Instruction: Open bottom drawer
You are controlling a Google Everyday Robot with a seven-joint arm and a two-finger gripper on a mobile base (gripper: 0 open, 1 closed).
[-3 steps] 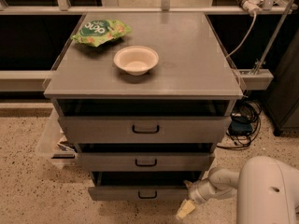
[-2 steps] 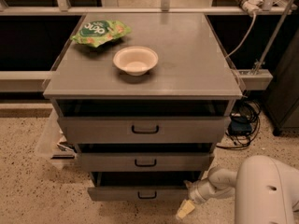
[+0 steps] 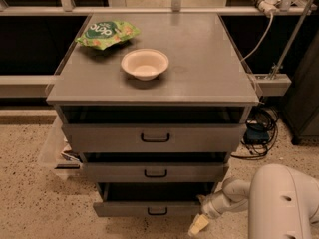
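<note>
White arm [image 3: 227, 199] bent low, pincer [image 3: 199, 225] seemingly just beside bottom drawer [image 3: 124, 209]

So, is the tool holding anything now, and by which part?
Nothing visibly held. The tool sits low beside the right front corner of the bottom drawer, away from its black handle.

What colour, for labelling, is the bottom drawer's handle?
Black handle, camera view; gripper right of bottom drawer.
</note>
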